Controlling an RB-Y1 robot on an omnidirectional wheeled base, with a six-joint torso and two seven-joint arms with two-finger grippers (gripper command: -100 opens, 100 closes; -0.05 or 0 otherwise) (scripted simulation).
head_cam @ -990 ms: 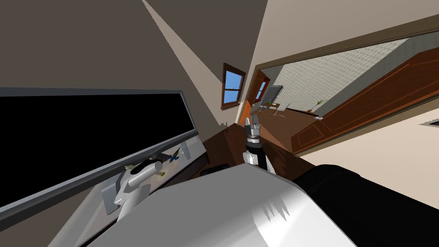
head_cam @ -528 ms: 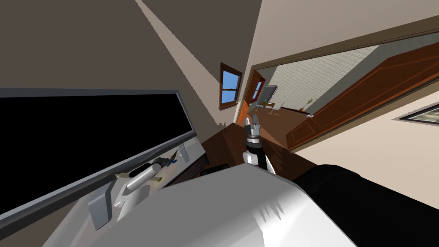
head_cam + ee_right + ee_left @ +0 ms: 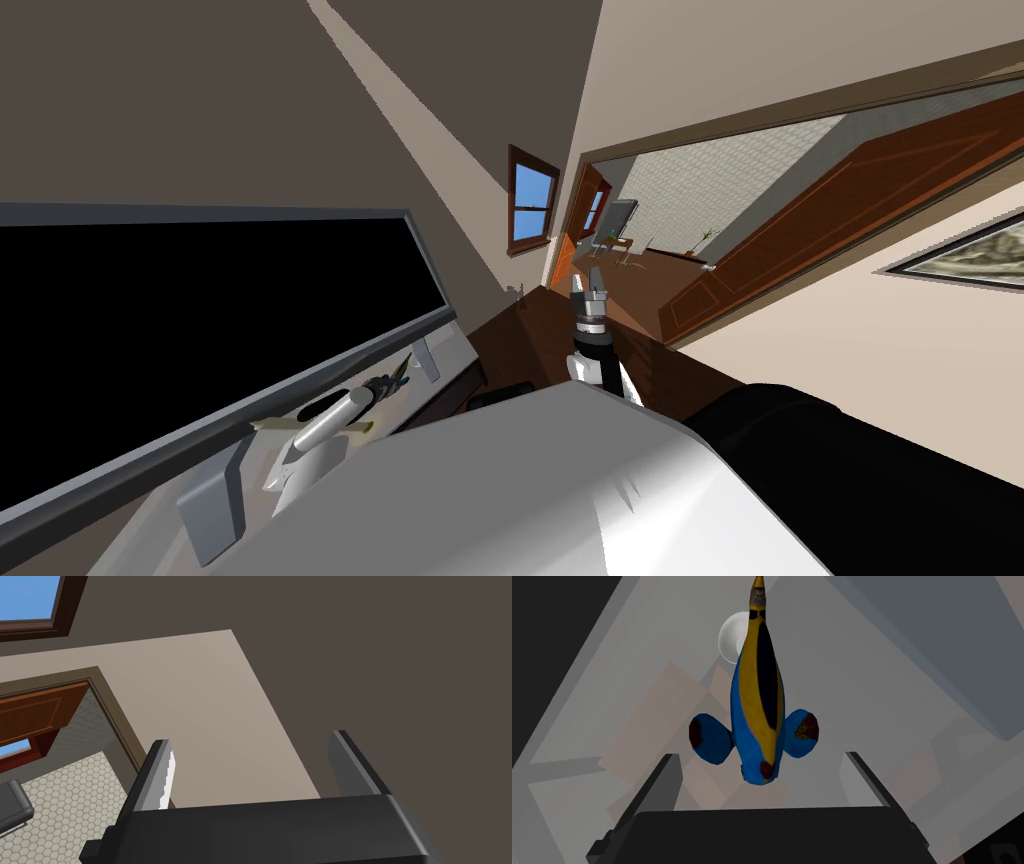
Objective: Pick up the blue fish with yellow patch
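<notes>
left gripper (image 3: 762, 755), fingers spread, hangs astride the blue and yellow fish (image 3: 759, 701) on a pale grey surface (image 3: 837, 701); likely light, stiff and slick, it looks best pinched across its narrow body.

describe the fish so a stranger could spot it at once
Below the grey-framed black panel at my left runs a light grey surface, where my left gripper hangs open. The fish shows between its fingers: blue with a yellow, black-striped back and two blue fins, unlike the plain white round thing beyond it.
</notes>
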